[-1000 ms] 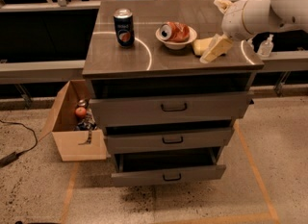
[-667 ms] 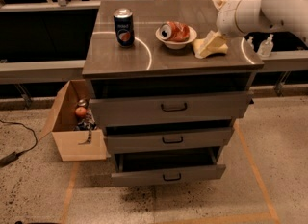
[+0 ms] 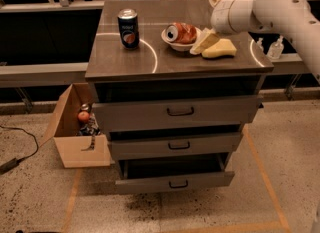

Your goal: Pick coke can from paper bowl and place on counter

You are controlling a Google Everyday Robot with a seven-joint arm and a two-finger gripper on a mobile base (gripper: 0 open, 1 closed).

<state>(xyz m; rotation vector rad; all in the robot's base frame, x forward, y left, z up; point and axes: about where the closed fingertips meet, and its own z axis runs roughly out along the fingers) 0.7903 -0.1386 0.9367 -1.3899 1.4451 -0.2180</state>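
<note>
Camera view: coke can [image 3: 181, 32] is seen lying in paper bowl [image 3: 171, 40], ungrasped; gripper [image 3: 204, 41] is poised just beside the bowl, jaws fully open; lifting and placing on counter [image 3: 125, 63] are left

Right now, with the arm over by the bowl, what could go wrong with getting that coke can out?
1. The gripper is well above the table near the bowl's right rim; it may shove or tip the bowl rather than reach the coke can, which lies on its side inside.
2. The sponge lies right beside the gripper and could get pushed toward the counter's front edge.
3. Set down on its side, the can may roll.
</note>
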